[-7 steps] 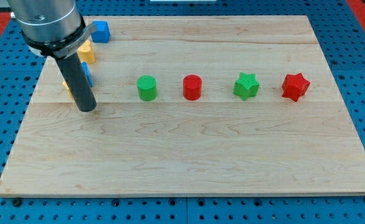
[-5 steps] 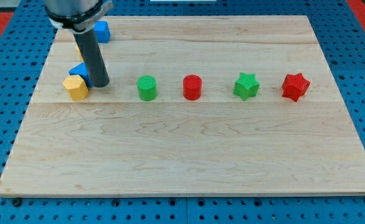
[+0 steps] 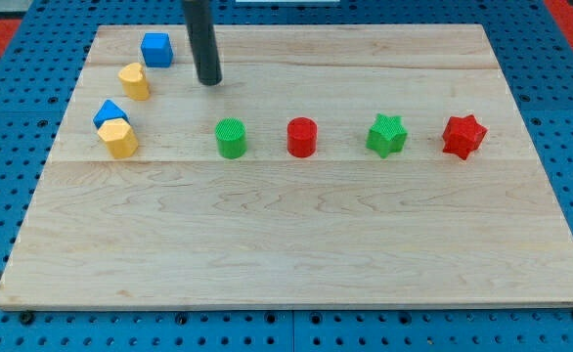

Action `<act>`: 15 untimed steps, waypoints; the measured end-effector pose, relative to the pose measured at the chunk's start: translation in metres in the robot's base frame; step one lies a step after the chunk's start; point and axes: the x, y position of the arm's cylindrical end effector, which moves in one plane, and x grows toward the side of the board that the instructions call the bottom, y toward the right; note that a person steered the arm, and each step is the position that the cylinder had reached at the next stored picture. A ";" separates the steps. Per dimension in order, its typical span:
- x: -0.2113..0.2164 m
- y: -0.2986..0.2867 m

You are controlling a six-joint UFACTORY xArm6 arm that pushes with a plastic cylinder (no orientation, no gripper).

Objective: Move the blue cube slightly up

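Observation:
The blue cube point(image 3: 156, 49) sits near the top left of the wooden board point(image 3: 296, 244). My tip point(image 3: 208, 81) stands on the board to the right of the cube and a little lower, a short gap away, not touching it. A yellow block point(image 3: 134, 81) lies just below and left of the cube.
A blue triangular block point(image 3: 110, 112) touches a yellow hexagonal block point(image 3: 118, 138) at the left. A row runs rightward across the middle: green cylinder point(image 3: 231, 138), red cylinder point(image 3: 303, 137), green star point(image 3: 386, 135), red star point(image 3: 463, 136).
My tip has moved up and to the right, from beside the blue and yellow blocks at the left to a spot right of the blue cube. The blue triangular block has moved a little to the left; the other blocks have not moved.

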 end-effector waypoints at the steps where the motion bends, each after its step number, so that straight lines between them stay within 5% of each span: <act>1: 0.009 -0.066; 2: 0.021 -0.104; 4: -0.026 -0.111; 9: 0.007 -0.114; 11: -0.015 -0.129; 12: 0.020 -0.130; 14: 0.030 -0.104; 15: -0.035 -0.003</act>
